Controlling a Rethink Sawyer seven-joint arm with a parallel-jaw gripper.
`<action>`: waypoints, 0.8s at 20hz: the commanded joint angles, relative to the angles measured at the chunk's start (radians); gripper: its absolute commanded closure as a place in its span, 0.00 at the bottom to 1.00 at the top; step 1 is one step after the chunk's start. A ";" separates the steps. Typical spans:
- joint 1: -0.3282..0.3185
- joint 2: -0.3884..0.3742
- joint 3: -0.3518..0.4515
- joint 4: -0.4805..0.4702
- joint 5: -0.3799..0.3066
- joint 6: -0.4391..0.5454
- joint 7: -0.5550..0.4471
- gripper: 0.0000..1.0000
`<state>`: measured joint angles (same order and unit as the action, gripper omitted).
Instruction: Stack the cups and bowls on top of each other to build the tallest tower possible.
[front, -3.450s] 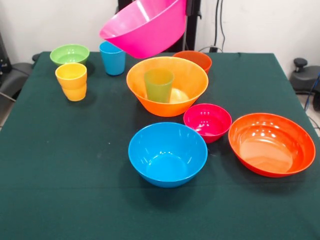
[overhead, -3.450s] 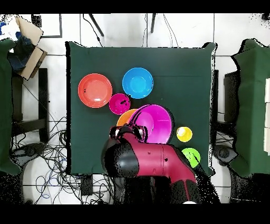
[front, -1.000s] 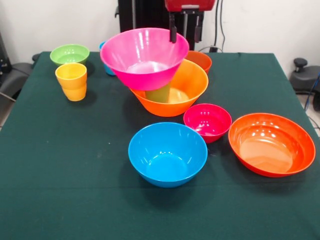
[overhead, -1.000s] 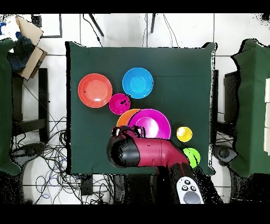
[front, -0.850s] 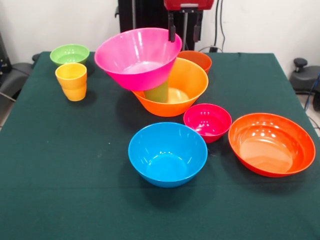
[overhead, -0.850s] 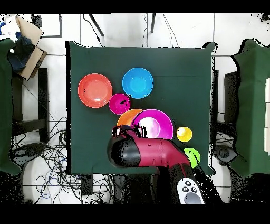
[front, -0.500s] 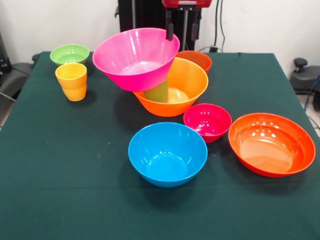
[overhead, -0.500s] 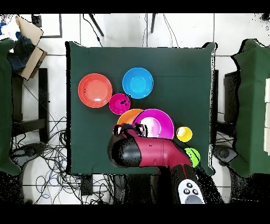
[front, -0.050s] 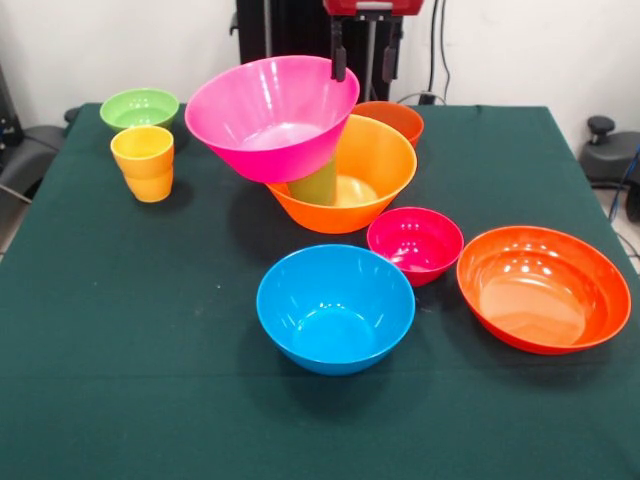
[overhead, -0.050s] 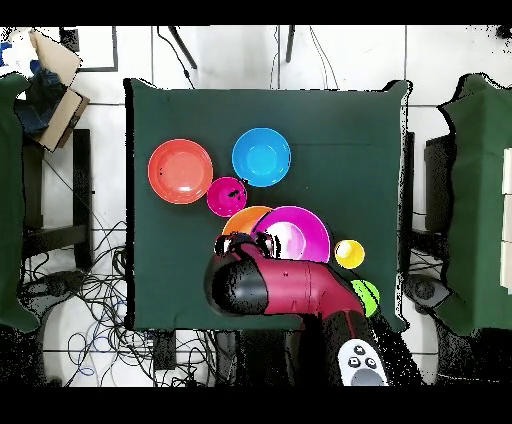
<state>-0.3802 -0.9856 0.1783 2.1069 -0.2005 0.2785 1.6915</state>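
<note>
The tool (front, -0.050s: 360, 62) hangs released, fingers spread, just above the pink bowl's (front, -0.050s: 270, 115) far rim. That bowl is tipped leftward; it leans on the green cup (front, -0.050s: 315, 185) inside the orange bowl (front, -0.050s: 375, 165) on the desk (front, -0.050s: 150, 300).

the big pink bowl (front, -0.050s: 272, 115), earlier hanging tilted in the air under the gripper (front, -0.050s: 360, 60), now sits on the green cup (front, -0.050s: 315, 185) inside the big orange bowl (front, -0.050s: 365, 180), tipped away from the gripper. the fingers (front, -0.050s: 339, 58) have let go and hang beside its rim.
</note>
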 joint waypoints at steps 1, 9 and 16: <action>0.021 0.003 0.014 -0.056 -0.026 0.093 0.058 0.00; -0.006 -0.032 0.050 -0.023 -0.007 0.076 0.049 0.00; -0.028 -0.075 0.072 -0.005 0.015 0.115 0.030 0.00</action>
<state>-0.3909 -1.0458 0.1785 2.1015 -0.1970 0.2995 1.6915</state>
